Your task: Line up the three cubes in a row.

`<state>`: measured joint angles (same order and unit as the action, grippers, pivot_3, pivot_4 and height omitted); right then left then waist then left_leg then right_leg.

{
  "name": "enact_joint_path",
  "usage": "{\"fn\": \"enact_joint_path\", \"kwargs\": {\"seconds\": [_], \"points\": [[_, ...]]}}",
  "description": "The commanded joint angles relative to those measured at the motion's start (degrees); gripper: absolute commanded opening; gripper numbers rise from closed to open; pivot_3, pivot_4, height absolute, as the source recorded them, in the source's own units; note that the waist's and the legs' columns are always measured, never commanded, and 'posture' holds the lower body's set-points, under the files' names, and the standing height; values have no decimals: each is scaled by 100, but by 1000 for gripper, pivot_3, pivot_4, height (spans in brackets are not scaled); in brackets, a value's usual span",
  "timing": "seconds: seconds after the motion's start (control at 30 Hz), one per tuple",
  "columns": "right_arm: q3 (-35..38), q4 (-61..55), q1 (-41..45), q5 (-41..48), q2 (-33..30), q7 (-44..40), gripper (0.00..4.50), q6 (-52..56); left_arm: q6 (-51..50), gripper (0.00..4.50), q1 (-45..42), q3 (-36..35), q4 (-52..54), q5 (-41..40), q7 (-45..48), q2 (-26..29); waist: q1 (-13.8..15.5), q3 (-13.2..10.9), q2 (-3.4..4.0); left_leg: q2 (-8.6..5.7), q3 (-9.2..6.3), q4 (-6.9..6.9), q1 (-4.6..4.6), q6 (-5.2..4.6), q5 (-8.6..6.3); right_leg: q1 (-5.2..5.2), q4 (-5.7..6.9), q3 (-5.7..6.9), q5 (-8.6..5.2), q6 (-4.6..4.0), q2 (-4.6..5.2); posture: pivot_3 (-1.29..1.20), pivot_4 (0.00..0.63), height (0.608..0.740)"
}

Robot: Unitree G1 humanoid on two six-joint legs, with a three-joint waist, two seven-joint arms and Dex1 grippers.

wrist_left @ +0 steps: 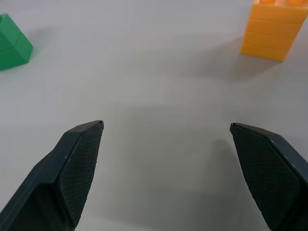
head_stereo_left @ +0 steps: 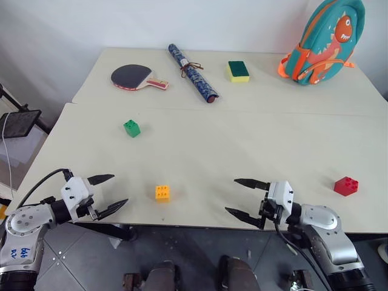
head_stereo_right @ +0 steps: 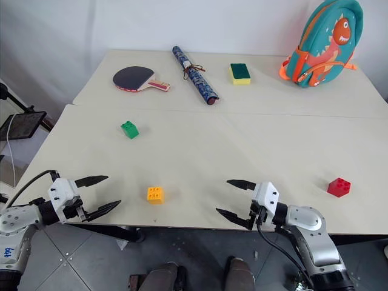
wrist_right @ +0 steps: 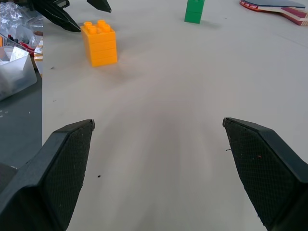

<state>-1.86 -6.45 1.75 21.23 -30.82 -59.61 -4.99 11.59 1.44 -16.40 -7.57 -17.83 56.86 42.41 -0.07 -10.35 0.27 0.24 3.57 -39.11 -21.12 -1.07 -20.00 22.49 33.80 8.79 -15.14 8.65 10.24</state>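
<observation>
cut off: backpack (head_stereo_left: 323, 42) clipped by frame top, far right corner of table (head_stereo_left: 242, 139)
green cube (head_stereo_left: 131, 128): left of middle, alone
yellow-orange cube (head_stereo_left: 162, 193): near front edge, between the grippers
red cube (head_stereo_left: 345, 185): far right, near front edge – well apart from the others
left gripper (head_stereo_left: 109, 194): jaws spread wide, empty, at front edge
right gripper (head_stereo_left: 245, 198): jaws spread wide, empty – at front edge
open room: broad bare middle; paddle (head_stereo_left: 138, 77), rolled tube (head_stereo_left: 193, 72), sponge (head_stereo_left: 238, 71) along the back

In the left wrist view the green cube (wrist_left: 12, 45) is cut by the frame edge off the outer side of one finger (wrist_left: 72, 178), and the orange cube (wrist_left: 273, 30) loses its studded top beyond the other finger. In the right wrist view, the paddle (wrist_right: 279, 8) far past the fingers is cropped.
</observation>
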Motion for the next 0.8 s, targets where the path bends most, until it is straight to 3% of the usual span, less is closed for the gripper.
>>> {"fn": "enact_joint_path", "kwargs": {"seconds": [0.03,0.17,0.27,0.33,0.43,0.6,0.8], "points": [[105,-225,-97,80,-21,58,4500,-15,266,4489,-5,-172,48,-70,-46,-7,1,0,0,0,0,0,0,0,0,0,0,0,0,0,0,0,150,740],[284,-412,-245,151,-19,275,4500,24,-232,4489,-56,-225,377,-623,7,-89,4,0,0,0,0,0,0,0,0,0,0,0,0,0,0,0,150,740],[1124,-1428,-864,635,-20,965,4500,340,-1258,4489,-499,54,1317,-1507,79,-151,109,-3,1,4,-11,-2,-7,-1,0,1,2,5,0,0,5,0,150,740],[1858,-1896,-1342,771,-28,1412,4500,466,-1667,4489,-910,414,1647,-1650,127,-233,197,-1,-1,15,-19,-6,-9,0,0,-3,2,6,0,1,7,0,150,740],[2788,-2258,-1920,890,20,1912,4500,659,-1788,4489,-1372,1044,1727,-1376,408,-320,192,4,0,-10,-14,-7,2,-1,0,-10,1,1,2,3,7,0,150,740],[4355,-2254,-3069,1138,762,2774,4500,571,-1786,4489,-2371,1957,1276,-910,614,-862,235,7,2,-12,3,-2,-1,-2,0,-6,-3,-1,1,2,0,0,150,740],[4442,-2052,-3706,1053,1217,2972,4500,699,-1630,4489,-2926,2390,727,-631,1020,-1185,99,10,7,-4,19,2,8,-3,0,-4,-6,-22,0,1,-9,0,150,740]]}}
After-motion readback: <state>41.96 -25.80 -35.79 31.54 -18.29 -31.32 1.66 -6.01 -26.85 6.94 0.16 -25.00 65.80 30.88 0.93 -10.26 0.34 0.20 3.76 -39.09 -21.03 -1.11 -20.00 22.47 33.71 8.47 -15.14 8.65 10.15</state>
